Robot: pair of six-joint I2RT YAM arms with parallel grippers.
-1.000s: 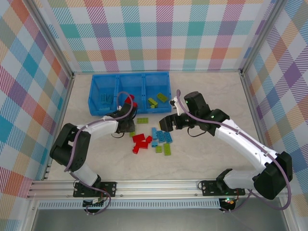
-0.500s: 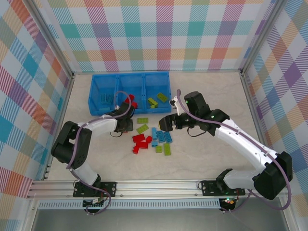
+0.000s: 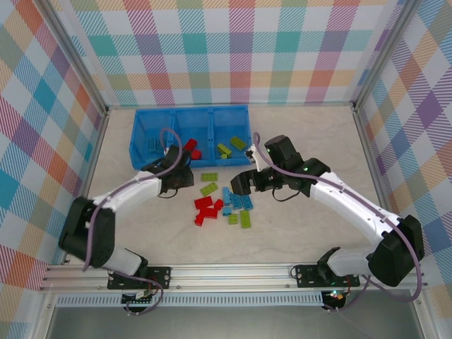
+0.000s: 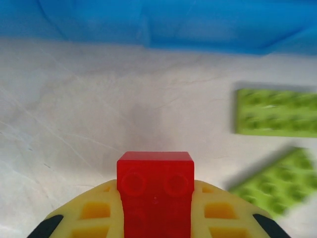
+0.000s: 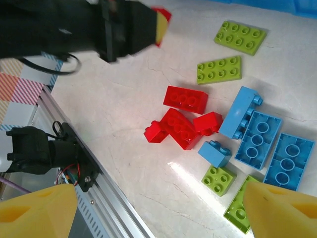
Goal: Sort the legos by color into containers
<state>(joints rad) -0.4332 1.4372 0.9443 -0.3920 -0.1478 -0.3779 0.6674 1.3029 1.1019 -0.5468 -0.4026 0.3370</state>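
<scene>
The left gripper [image 3: 181, 178] is clenched on a red lego [image 4: 155, 183], just short of the near wall of the blue tray [image 3: 191, 109], over the bench [image 3: 304, 134]. The right gripper [image 3: 240, 183] hangs released, fingers wide, above the loose legos [image 3: 224, 203], red, blue and green, clustered mid-bench. The tray's compartments hold a few: blue left, red middle, green right.

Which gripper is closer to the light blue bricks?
Right. The right gripper hovers open right by the light blue bricks; the left gripper, holding a red brick, is farther left.
</scene>
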